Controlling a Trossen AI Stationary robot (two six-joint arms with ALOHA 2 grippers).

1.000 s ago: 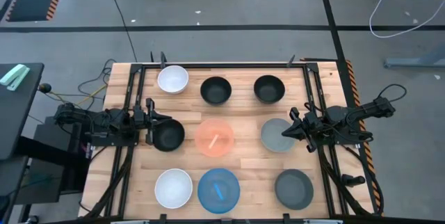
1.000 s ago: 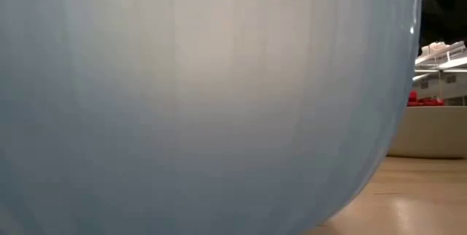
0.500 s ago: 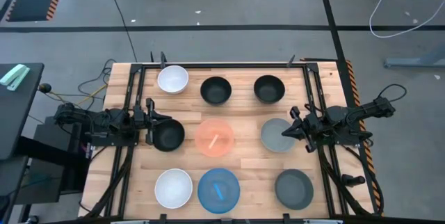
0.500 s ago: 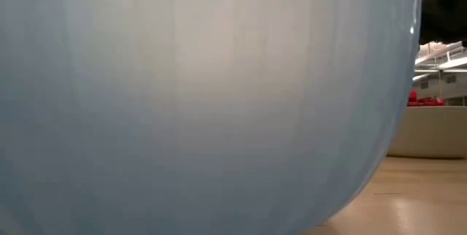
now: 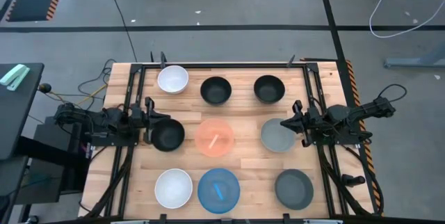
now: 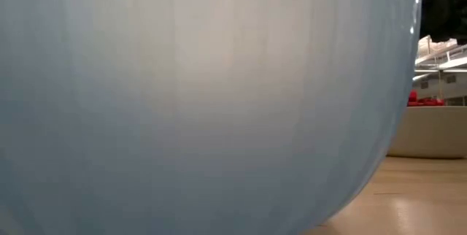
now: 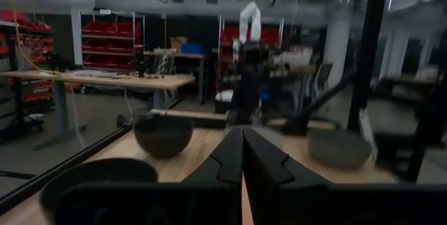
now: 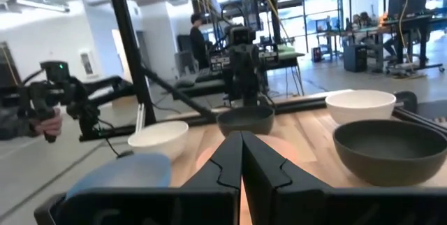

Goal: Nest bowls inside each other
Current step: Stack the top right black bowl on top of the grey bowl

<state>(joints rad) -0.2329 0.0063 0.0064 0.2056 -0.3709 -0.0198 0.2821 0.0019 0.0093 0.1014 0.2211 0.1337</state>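
Nine bowls stand on their bases in three rows on the wooden table (image 5: 243, 158). The far row has a white bowl (image 5: 173, 79) and two black bowls (image 5: 215, 90) (image 5: 269, 89). In the middle row are a black bowl (image 5: 168, 135), the salmon-pink bowl (image 5: 214, 137) and a grey bowl (image 5: 277, 135). Nearest are a white bowl (image 5: 173, 188), the blue bowl (image 5: 219, 190) and a grey bowl (image 5: 294, 188). My left gripper (image 5: 161, 117) hangs shut beside the middle black bowl. My right gripper (image 5: 284, 122) hangs shut over the middle grey bowl's far edge. Neither touches a bowl.
Black frame rails (image 5: 132, 147) (image 5: 327, 161) run along the table's left and right sides under the arms. The blue bowl's wall (image 6: 204, 103) fills nearly the whole low view. Bare wood shows between the bowls.
My right gripper has turned at the wrist, so its tips have swung toward the table's far edge, from over the middle grey bowl's right side to its far edge. No bowl has moved.
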